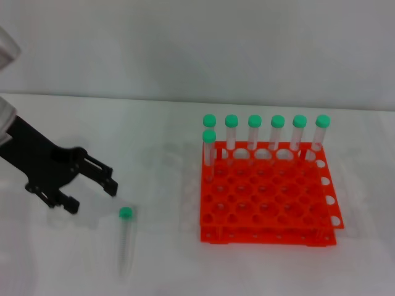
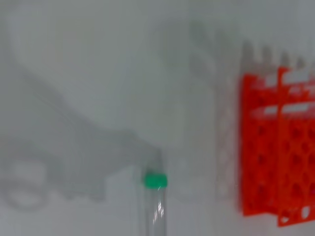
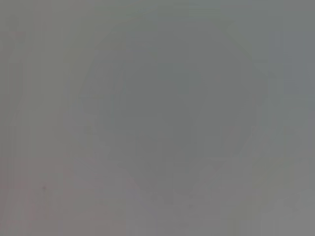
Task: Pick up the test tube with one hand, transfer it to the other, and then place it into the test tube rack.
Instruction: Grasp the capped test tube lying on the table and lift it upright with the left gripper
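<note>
On the worktop (image 1: 154,259), the test tube (image 1: 126,243) is lying flat, cap toward 12 o'clock, well clear of the rack (image 1: 268,197) at its 3 o'clock. Left tool (image 1: 92,191) is hovering at its 10 o'clock, fingers spread wide, empty. Pick step is pending; next move: descending to straddle the tube. Right tool isn't showing.

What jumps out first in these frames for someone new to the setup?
The bright orange-red test tube rack on the right of the white table, with seven green-capped tubes standing upright along its far edge and far-left corner. Next, one loose test tube lying flat near the front left, and the black left gripper hanging open just to the left of its cap. The right gripper is out of view.
</note>
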You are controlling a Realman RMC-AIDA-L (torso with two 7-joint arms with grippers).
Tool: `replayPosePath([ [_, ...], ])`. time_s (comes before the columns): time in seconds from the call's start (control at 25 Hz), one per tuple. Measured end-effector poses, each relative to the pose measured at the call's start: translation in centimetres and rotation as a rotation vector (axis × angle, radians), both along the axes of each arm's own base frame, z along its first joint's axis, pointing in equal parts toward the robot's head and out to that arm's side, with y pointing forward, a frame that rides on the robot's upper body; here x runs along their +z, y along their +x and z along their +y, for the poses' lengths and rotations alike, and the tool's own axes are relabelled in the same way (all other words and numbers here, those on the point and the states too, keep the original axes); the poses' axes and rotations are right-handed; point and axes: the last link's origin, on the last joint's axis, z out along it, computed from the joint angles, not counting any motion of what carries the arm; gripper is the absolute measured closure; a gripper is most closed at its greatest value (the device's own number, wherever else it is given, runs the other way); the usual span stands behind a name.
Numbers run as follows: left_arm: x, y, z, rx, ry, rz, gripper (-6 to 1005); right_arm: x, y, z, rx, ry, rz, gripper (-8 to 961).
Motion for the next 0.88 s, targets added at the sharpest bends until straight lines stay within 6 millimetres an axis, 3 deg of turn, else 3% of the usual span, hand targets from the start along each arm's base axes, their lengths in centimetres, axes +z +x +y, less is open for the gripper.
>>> replayPosePath([
  [0.64,-4.4,1.5,-0.1,0.018,-0.167,0.108,156,-0.3,-0.5,0.2,0.025,-0.019,-0.013,82],
  [0.88,-6.1,0.9,-1.0,0.030,-0.219,0.152,159,-0.3,-0.4,0.1,0.021,-0.018,-0.002,83],
])
